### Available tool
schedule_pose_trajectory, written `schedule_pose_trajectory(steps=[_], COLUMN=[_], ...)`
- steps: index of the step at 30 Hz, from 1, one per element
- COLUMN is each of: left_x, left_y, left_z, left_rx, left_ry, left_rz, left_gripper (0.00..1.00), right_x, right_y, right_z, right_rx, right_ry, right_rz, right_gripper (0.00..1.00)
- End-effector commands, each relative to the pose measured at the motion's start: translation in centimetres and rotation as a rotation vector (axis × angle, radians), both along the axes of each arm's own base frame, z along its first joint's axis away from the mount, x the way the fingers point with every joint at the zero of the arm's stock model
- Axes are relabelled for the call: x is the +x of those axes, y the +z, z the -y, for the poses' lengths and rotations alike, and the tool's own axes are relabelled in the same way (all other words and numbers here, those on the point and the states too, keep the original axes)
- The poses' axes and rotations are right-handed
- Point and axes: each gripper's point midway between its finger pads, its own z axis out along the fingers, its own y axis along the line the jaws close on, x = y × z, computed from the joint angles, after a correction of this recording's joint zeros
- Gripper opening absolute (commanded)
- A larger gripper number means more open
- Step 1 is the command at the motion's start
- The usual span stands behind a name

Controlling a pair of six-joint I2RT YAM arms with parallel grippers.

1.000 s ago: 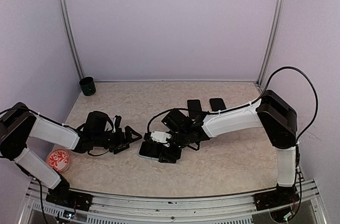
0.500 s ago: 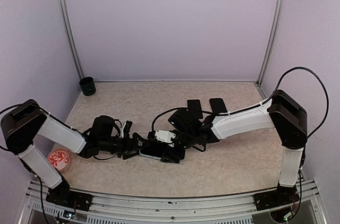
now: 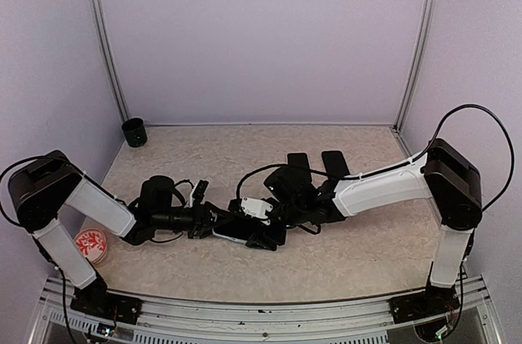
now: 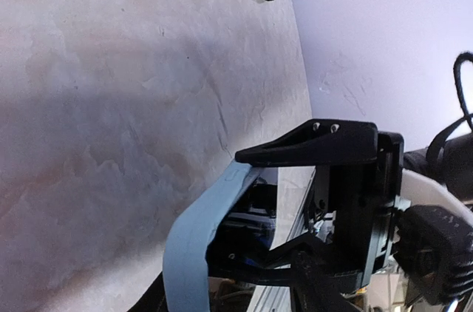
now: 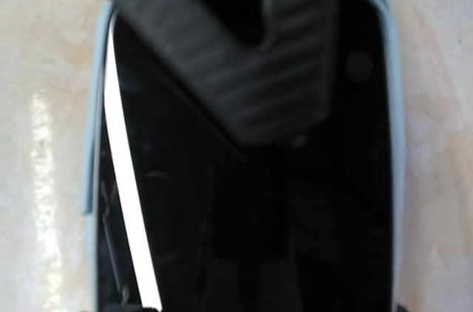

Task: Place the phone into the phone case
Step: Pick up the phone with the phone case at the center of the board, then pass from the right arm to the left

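Glossy black phone (image 5: 295,216) is lying in pale-blue case (image 5: 390,142) on the table (image 3: 342,254), white strip showing along one edge, right gripper (image 5: 284,105) resting fingers-apart on its screen, left gripper (image 3: 210,219) gaping at the case's end.

you're working inside a booth of plain lilac panels. the back wall (image 3: 261,34) stands well beyond the left pincer (image 3: 210,219) and the right pincer (image 3: 259,235). the left wall (image 3: 41,59) flanks the left pincer's outer side, and the right wall (image 3: 481,34) stands well off the right pincer's. two aluminium posts (image 3: 106,42) rise at the rear corners, behind both pincers. under both lies a table (image 3: 212,156) with a beige, marbled top, and a metal rail (image 3: 261,311) runs along its edge, nearer than either pincer. the light is soft and even. a bright glare streak (image 5: 41,142) sits on the top beside the right pincer, and a broad shadow (image 4: 89,120) falls ahead of the left pincer.
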Motion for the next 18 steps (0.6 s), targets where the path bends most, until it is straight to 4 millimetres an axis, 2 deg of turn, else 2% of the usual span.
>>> schedule_pose_trajectory(steps=[1,7,9,10,15,18], left_x=[-1.0,-1.5,-1.7,-1.7,-1.7,-1.6], left_y=[0.8,0.3,0.3,0.4,1.6,2.5], left_z=[1.0,1.2,1.3,1.4,1.4,1.3], left_rx=[-0.053,-0.059,-0.065,-0.069,-0.096,-0.109], left_ry=[-0.062,-0.080,-0.089,-0.092,-0.096,-0.095], left_rz=[0.025,0.007,0.008,0.010,0.043,0.067], left_gripper=[0.32,0.21,0.07,0.00,0.00,0.00], right_x=[0.2,0.6,0.9,1.0,1.3,1.3], right_y=[3.9,4.2,4.4,4.4,5.4,6.8], right_z=[-1.6,-1.4,-1.4,-1.3,-0.4,0.5], right_rx=[0.119,0.123,0.125,0.123,0.148,0.192], right_ry=[0.004,-0.020,-0.030,-0.041,-0.095,-0.125], right_rz=[0.056,0.074,0.082,0.083,0.087,0.044], right_gripper=[0.62,0.64,0.67,0.72,0.97,1.00])
